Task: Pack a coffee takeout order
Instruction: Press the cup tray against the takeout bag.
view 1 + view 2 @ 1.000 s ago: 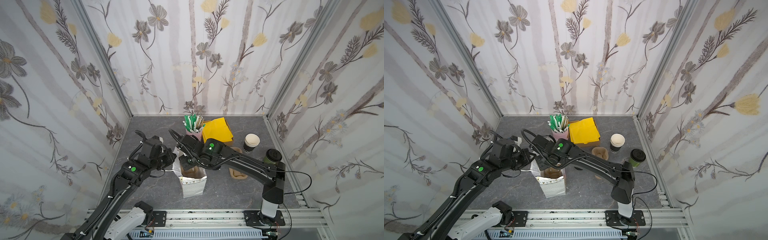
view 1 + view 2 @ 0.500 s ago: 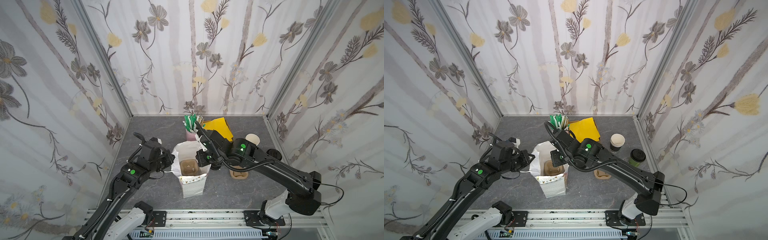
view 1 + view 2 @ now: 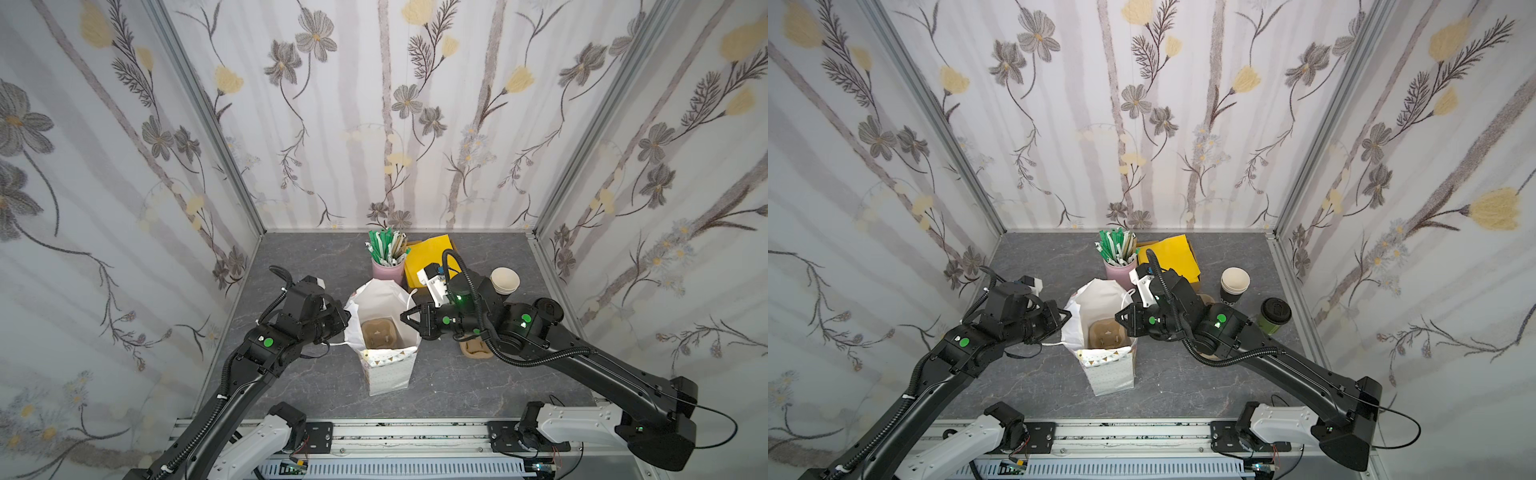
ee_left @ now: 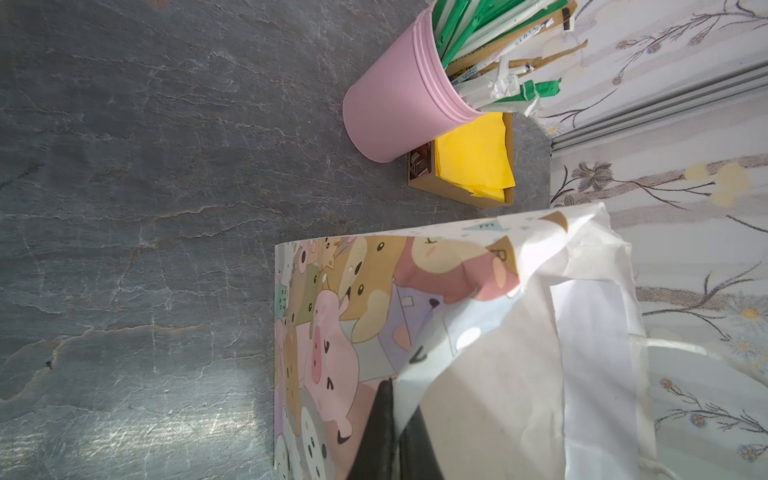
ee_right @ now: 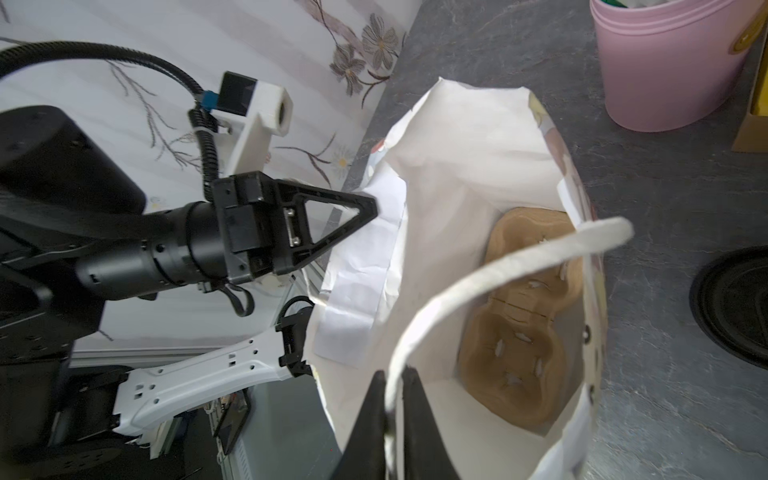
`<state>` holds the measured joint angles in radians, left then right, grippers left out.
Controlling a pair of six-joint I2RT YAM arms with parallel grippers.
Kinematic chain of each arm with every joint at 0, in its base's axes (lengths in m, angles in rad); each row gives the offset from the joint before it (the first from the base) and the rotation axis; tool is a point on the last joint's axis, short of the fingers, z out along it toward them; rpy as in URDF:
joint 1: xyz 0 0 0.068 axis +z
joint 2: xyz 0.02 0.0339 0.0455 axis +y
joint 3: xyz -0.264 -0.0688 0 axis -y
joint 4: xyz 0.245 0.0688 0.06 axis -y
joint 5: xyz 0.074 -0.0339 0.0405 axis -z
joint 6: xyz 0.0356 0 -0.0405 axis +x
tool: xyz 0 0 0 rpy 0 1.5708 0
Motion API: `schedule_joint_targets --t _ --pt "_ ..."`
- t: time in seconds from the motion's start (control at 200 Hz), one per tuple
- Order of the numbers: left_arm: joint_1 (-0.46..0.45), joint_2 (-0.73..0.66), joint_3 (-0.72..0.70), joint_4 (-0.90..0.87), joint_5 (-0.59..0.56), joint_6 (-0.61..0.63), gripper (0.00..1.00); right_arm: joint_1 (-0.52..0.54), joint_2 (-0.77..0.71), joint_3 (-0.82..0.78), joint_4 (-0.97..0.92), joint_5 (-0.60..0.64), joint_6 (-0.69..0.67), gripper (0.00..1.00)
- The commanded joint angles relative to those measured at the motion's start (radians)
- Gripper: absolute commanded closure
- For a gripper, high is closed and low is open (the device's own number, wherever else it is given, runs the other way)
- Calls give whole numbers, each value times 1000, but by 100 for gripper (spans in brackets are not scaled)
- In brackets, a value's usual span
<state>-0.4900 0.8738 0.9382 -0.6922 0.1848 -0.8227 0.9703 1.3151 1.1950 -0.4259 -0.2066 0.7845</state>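
The green cup (image 3: pixel 1275 316) with its black lid stood near the table's (image 3: pixel 1038 257) right edge; the yellow napkin (image 3: pixel 1173 257) lay at the back beside a pink cup (image 3: pixel 1119 272). At centre stood a paper bag (image 3: pixel 388 374) holding a pulp carrier (image 3: pixel 378 334). The left gripper (image 4: pixel 395 399) pinched its rim, and the right gripper (image 5: pixel 392 382) was clamped on its handle (image 5: pixel 519 266).

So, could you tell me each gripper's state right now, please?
Left gripper: shut on the paper bag rim.
Right gripper: shut on the bag's white handle.
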Motion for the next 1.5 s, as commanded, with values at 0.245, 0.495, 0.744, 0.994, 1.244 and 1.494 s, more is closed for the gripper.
schedule_joint_targets --t 0.245,0.495,0.744,0.994,1.244,1.494 --pt "1 0 11 -33 -28 -3 100 -113 -178 -209 108 119 229 71" --pt "1 15 34 -32 -25 20 100 -177 -188 -236 117 93 238 69" --pt "1 13 28 -30 -18 23 100 -191 -103 -318 202 -12 241 65" --pt "-1 17 28 -31 -15 14 100 -193 -91 -475 387 -70 297 61" --pt "-1 49 60 -29 -10 32 100 -192 23 -369 346 -177 239 56" --pt "-1 46 70 -30 -8 37 100 -193 -54 -252 155 -53 198 47"
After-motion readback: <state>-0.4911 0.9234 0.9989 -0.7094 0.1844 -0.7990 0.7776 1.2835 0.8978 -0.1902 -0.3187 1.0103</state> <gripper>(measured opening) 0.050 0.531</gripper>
